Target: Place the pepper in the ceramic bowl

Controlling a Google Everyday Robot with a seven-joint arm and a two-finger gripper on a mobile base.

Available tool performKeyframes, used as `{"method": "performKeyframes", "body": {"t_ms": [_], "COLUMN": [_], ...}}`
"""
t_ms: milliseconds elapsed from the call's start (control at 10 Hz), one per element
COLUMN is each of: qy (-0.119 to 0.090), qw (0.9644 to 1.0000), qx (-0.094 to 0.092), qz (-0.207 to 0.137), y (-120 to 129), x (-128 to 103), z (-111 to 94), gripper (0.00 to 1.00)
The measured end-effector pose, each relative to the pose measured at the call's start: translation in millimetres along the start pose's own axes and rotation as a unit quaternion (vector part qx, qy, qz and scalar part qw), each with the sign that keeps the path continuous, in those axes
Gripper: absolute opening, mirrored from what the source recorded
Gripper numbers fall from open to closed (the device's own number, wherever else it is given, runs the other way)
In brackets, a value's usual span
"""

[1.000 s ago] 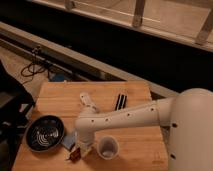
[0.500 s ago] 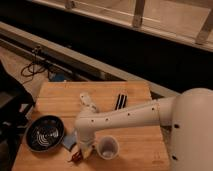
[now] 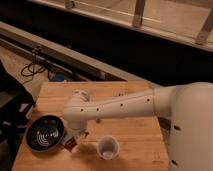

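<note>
Tool (image 3: 71, 141) low beside ceramic bowl (image 3: 45, 133); white cup (image 3: 107, 147) nearby

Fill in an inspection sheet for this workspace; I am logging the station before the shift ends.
Surface: wooden table, light butcher-block top.
Job's things: ceramic bowl at the table's front left corner, nothing seen inside; pepper, a small dark-red shape just right of the bowl, under the arm's end.
Clutter: white cup upright near the front edge, right of the pepper.
Grippers: gripper low over the table between bowl and cup, at the pepper.
Cables: dark cables on the floor beyond the table's far left corner.
Surroundings: dark ledge behind the table; pale railing posts above.
</note>
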Motion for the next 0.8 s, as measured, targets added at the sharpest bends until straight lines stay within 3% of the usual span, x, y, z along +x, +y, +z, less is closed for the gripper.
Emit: {"method": "performKeyframes", "body": {"t_ms": [500,800], "qy": [0.003,0.008], "qw": [0.9983,0.9967], "qx": [-0.010,-0.016], "qz": [-0.057,-0.079], "y": [-49,-66], "x": [-53,-72], "z": [-33,-36], "gripper": [0.00,0.04]}}
